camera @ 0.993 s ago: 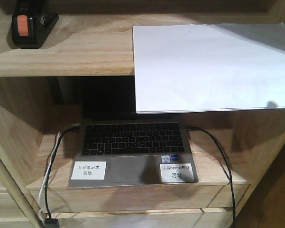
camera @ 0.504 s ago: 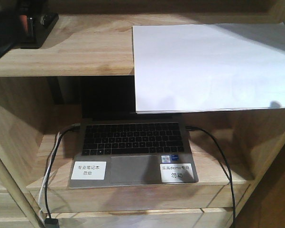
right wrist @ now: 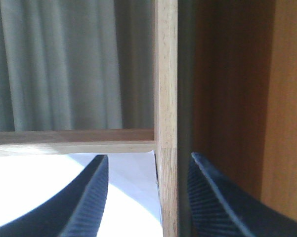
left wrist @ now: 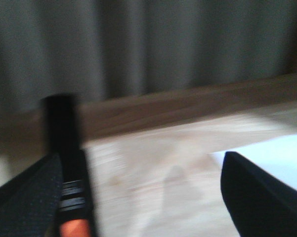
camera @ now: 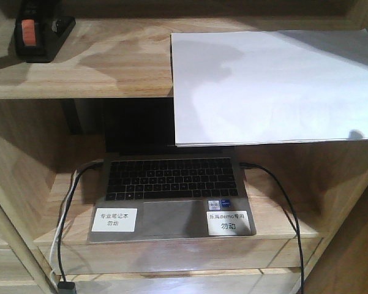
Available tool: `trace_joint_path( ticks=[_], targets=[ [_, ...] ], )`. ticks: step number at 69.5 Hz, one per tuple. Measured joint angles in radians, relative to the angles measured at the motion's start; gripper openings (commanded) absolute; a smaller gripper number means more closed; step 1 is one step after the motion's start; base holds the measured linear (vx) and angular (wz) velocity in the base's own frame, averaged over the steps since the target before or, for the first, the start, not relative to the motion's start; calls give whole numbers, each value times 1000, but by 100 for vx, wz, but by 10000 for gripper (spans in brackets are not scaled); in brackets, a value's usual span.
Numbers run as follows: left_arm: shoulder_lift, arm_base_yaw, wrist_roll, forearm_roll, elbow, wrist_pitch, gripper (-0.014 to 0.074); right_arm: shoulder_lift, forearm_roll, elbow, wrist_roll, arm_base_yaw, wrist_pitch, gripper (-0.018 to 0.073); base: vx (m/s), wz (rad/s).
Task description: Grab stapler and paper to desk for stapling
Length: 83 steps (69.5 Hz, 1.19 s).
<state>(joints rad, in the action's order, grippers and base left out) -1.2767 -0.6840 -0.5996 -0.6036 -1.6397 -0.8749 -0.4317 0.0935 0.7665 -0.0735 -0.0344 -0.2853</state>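
The black stapler (camera: 40, 33) with its orange-red patch sits at the far left of the upper shelf. The white paper (camera: 275, 86) lies on the right of that shelf, its front edge overhanging. Neither gripper shows in the front view. The blurred left wrist view has my left gripper (left wrist: 143, 197) open above the shelf, with the stapler (left wrist: 69, 168) against its left finger and a corner of the paper (left wrist: 281, 158) by its right finger. My right gripper (right wrist: 148, 197) is open, straddling the shelf's upright side panel (right wrist: 166, 98), with the paper (right wrist: 29, 192) below its left finger. The desk is out of view.
An open laptop (camera: 171, 196) with two white labels rests on the lower shelf, cables (camera: 281, 202) running off both sides. A low wooden back rail (right wrist: 69, 138) and grey curtain (right wrist: 64, 59) stand behind the upper shelf. Brown panelling (right wrist: 237, 98) lies right of the upright.
Half a second ago a dark shape covered the stapler's corner in the front view; it is gone now and the stapler shows fully. Shadows have spread over the shelf and paper.
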Motion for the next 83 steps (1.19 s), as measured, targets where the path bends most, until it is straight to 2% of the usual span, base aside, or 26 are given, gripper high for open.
trace_joint_path(
  ticks=[14, 29, 43, 54, 83],
  targets=[
    [-111, 0, -20, -68, -135, -196, 608, 0, 0, 0, 0, 0, 0, 346, 0, 0],
    [-200, 0, -25, -97, -259, -306, 608, 0, 0, 0, 0, 0, 0, 346, 0, 0],
    [-250, 12, -24, -101, -330, -342, 606, 0, 0, 0, 0, 0, 0, 346, 0, 0],
    [-270, 53, -24, -99, -333, -359, 606, 0, 0, 0, 0, 0, 0, 346, 0, 0],
    [-339, 146, -5, -5, -333, -311, 590, 0, 0, 0, 0, 0, 0, 346, 0, 0]
  ],
)
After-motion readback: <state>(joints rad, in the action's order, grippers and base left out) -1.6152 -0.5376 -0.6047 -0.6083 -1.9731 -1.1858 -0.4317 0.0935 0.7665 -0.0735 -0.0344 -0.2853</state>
